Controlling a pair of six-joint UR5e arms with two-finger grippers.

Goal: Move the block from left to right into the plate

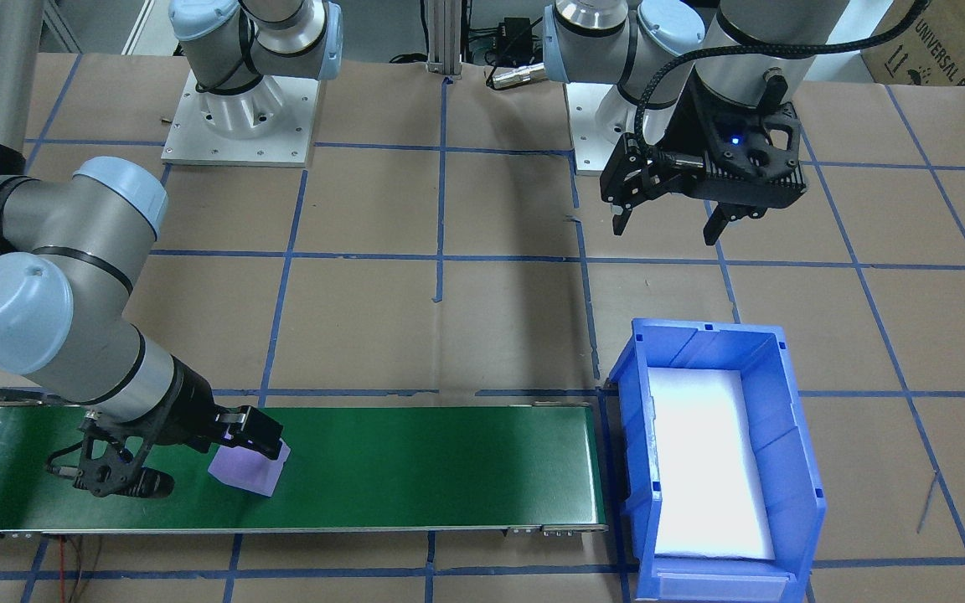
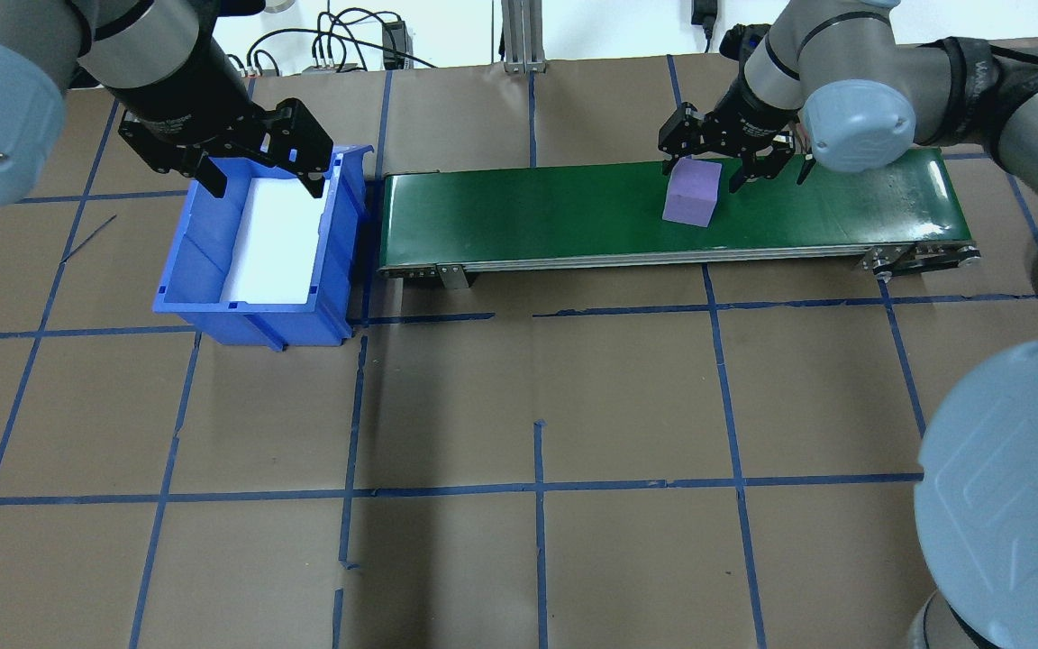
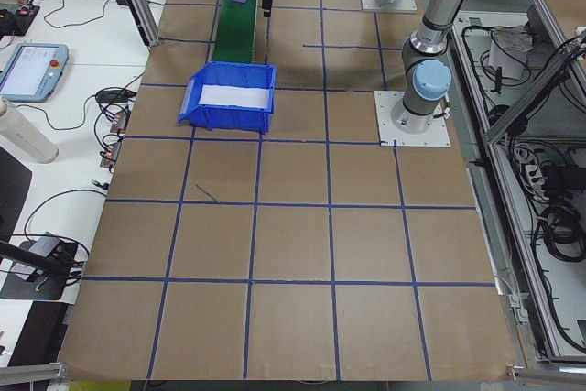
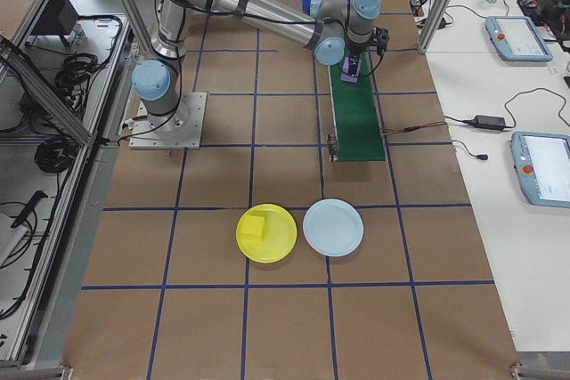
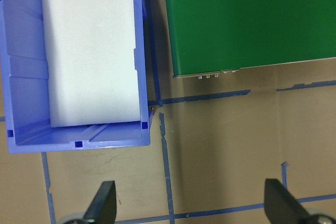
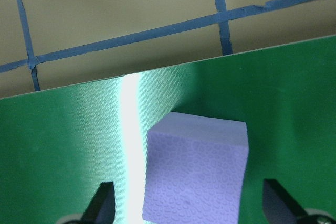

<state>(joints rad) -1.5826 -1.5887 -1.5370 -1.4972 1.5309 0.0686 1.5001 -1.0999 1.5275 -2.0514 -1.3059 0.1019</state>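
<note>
**Q:** Two arms at work; which one has the step in hand?

**A:** The right gripper (image 2: 724,160), jaws spread and empty, straddles the purple foam cube (image 2: 692,193) on the green conveyor belt (image 2: 573,212), about midway along the belt's length. It should sink lower, centre the cube between the fingers, and close squarely on opposite faces; foam looks likely to squash.

**Q:** And the destination?

**A:** The yellow plate (image 4: 266,233) lies well apart, near the table's right end, a yellow cube (image 4: 255,228) already on it, a pale blue plate (image 4: 332,228) beside it.

**Q:** The rest?

**A:** The left gripper (image 2: 258,176) hangs open over the table beside the blue bin (image 2: 259,311). Brown paper with blue tape gridlines covers the table (image 2: 537,505); control tablets sit on side benches.
</note>
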